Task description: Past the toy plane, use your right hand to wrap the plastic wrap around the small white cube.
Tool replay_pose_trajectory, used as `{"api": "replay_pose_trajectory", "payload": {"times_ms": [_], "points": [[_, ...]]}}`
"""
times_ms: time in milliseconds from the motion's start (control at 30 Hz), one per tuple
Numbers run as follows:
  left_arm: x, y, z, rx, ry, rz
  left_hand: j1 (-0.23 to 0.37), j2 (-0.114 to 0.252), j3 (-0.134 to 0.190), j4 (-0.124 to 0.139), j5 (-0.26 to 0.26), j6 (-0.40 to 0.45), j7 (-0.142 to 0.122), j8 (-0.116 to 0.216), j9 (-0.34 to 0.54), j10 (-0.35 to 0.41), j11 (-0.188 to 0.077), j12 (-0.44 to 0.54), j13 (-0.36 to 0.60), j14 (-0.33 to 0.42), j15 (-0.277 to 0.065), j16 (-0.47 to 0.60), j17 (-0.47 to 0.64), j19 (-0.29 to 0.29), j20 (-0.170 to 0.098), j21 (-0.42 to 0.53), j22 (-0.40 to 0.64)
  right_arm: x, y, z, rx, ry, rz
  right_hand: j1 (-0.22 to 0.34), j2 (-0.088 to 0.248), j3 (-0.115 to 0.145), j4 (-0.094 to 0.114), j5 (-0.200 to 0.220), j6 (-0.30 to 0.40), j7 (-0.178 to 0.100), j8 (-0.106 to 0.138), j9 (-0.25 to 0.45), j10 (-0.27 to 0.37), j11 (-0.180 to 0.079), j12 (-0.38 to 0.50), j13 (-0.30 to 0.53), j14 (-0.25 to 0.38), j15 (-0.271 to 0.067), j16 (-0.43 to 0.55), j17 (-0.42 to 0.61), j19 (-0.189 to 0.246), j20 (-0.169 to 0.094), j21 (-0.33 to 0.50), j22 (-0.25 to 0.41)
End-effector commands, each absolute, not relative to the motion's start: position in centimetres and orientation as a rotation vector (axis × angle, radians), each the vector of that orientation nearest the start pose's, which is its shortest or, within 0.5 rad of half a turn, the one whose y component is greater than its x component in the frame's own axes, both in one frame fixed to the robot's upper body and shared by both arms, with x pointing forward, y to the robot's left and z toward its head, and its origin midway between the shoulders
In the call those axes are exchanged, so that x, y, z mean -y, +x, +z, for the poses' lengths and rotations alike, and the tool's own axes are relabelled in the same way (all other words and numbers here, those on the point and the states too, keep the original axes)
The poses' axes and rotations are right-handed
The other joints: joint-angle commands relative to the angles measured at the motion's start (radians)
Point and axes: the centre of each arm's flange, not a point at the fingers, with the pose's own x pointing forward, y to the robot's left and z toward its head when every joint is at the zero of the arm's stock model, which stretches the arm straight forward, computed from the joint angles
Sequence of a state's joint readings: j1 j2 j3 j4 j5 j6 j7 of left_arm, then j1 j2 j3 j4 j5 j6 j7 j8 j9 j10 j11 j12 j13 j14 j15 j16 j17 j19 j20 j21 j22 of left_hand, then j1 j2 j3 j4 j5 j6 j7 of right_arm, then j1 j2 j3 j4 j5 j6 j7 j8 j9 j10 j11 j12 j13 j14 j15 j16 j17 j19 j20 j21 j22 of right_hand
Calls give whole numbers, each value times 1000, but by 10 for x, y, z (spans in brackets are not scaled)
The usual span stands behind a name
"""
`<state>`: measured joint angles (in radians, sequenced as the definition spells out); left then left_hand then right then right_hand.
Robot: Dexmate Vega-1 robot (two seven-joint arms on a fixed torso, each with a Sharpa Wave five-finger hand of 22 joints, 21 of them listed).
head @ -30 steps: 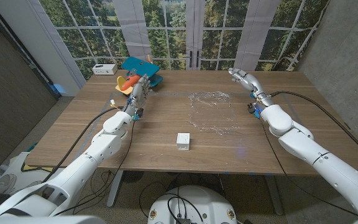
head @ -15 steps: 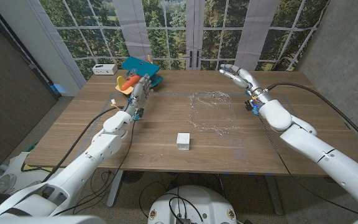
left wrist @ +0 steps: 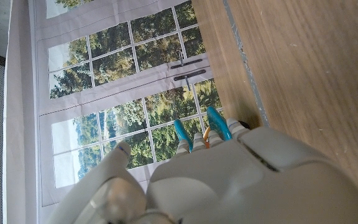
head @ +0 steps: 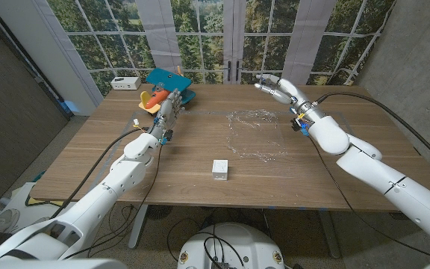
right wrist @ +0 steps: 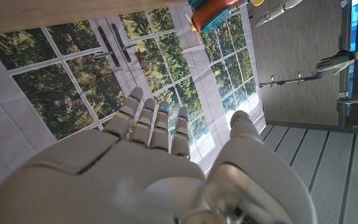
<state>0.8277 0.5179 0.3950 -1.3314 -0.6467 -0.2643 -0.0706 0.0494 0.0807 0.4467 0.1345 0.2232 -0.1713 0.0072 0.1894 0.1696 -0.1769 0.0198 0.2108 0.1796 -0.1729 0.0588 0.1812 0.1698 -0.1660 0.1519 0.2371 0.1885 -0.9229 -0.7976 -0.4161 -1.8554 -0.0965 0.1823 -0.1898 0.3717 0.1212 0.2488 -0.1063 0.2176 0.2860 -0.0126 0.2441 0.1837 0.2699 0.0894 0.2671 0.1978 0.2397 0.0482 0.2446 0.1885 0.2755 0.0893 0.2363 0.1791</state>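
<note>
Closest to me on the table (head: 110, 161), the cube (head: 220, 169) sits by itself near the front edge, about in the middle, with nothing touching it. Bit further back and slightly right there's the wrap (head: 254, 133), a crinkly clear sheet lying spread on the wood, well apart from the cube.

My left hand (head: 167, 109) is out over the left side of the table, fingers stretched toward the far left corner with nothing in them, fingertips just short of the plane (head: 167, 84). From the left wrist cam I mostly get the back of the hand (left wrist: 229, 180) and the blue tips of the plane (left wrist: 218, 123) poking out past the fingers, so can't really tell if it's touching.

My right hand (head: 280, 88) is raised over the far right part of the table, beyond the wrap's far edge, fingers apart and holding nothing. The right wrist cam backs that up: fingers (right wrist: 143, 121) spread out against the windows, thumb off to the side.

At the far left corner, just left of the plane, there's a small white box (head: 126, 82). Behind the table it's all big windows (head: 200, 33) with trees outside.
</note>
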Motion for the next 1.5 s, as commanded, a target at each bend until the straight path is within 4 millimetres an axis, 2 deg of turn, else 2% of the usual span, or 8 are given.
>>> {"api": "replay_pose_trajectory", "payload": {"times_ms": [33,833,1500], "points": [[-272,649,-22,590,-14,-285,5,18,2,-5,5,-154,-2,6,5,-175,4,2,1,-179,3,2,2,0,2,1,3,197,517,60,1016,-960,166,14,-1,0,-8,-2,9,-5,2,5,11,-4,4,1,9,-1,5,3,6,-1,5,4],[-270,649,-23,584,-17,-296,6,17,-1,-5,6,-149,-1,2,6,-174,8,-2,1,-179,4,0,2,3,1,-1,3,161,490,65,1106,-1129,225,13,-4,3,-11,-4,25,-8,0,5,25,-11,0,2,11,-13,-2,4,9,-1,2,3],[-268,645,-25,584,-9,-310,6,17,-2,-5,6,-146,0,0,6,-172,4,-5,1,-178,3,-1,2,3,3,-3,3,141,473,57,1136,-1229,292,12,-6,7,-14,-5,43,-12,-2,5,43,-16,-2,2,15,-23,-7,5,12,0,-1,3]]}}
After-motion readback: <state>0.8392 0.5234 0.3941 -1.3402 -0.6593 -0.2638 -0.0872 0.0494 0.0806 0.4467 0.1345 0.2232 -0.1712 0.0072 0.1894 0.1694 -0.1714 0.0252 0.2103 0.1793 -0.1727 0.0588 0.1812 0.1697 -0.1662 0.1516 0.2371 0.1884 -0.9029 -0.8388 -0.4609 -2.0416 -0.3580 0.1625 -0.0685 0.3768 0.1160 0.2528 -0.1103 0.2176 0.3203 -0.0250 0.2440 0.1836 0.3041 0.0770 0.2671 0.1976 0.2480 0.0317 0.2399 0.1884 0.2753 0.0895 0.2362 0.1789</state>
